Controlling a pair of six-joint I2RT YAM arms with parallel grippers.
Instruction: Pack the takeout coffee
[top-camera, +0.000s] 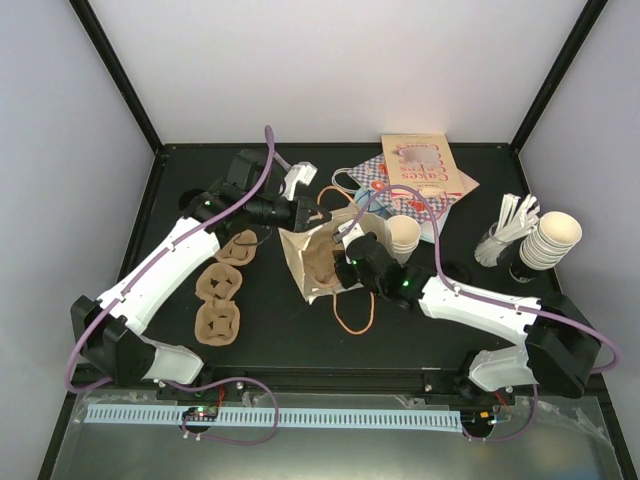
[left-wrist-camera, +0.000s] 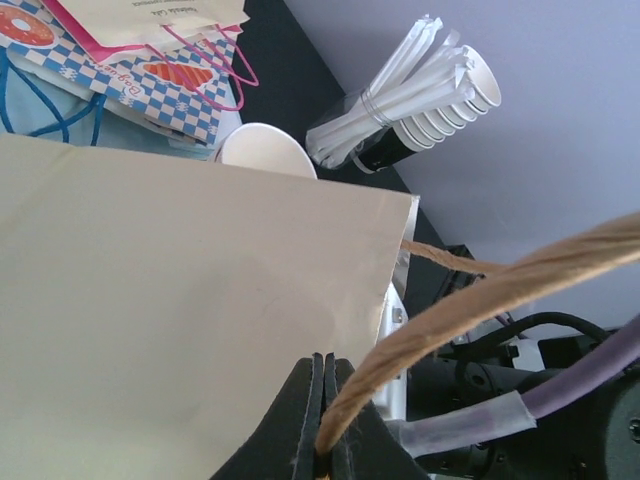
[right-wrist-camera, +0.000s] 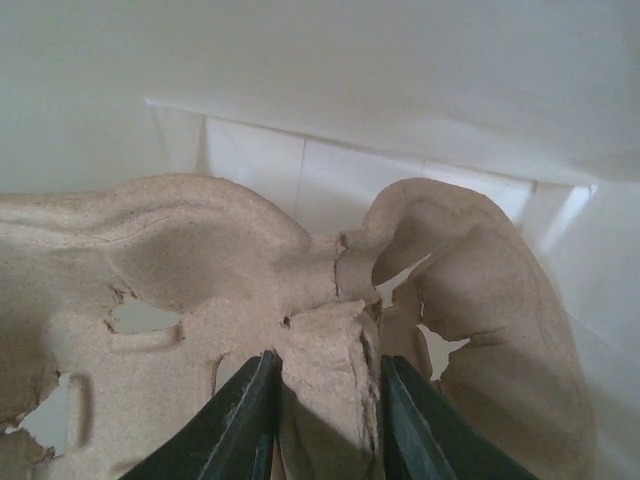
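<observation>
**Carrier in the bag, coffee not yet in**

Clenched with the left fingers (left-wrist-camera: 300, 440) on the twine handle (left-wrist-camera: 480, 300), holding the bag (top-camera: 310, 262) with its mouth open; upright or tilted, hard to say. Grasping the centre ridge of a carrier (right-wrist-camera: 200, 260) with the right fingers (right-wrist-camera: 240, 420), deep inside the bag and close to its pale back wall. No certain sighting of the coffee. Not in the bag as far as can be seen. Possibly the dark shape (top-camera: 518, 266) under the straws (top-camera: 508, 225) at far right, but too small to tell.

Risk of tearing, from a thin pulp ridge ragged right beside the fingers: likely to rip under a twist or a hard pull. Risk of snagging the carrier's lobes on the bag walls while seating it or backing out, and so dragging the bag along. Risk of slumping or creasing the bag through an early release on the left, or too strong a pull on a single handle. Risk of knocking the cup stack (top-camera: 403, 235), just beside the bag, with the right forearm.

Tight inside, with walls close around the carrier and little play for turning. Cleanest way out: straight back through the mouth. Open worktop (top-camera: 280, 370) toward the front, save for the other handle loop (top-camera: 355, 315) lying there. Spare carriers (top-camera: 217, 322) to the left, printed bags (top-camera: 415, 170) behind.
</observation>
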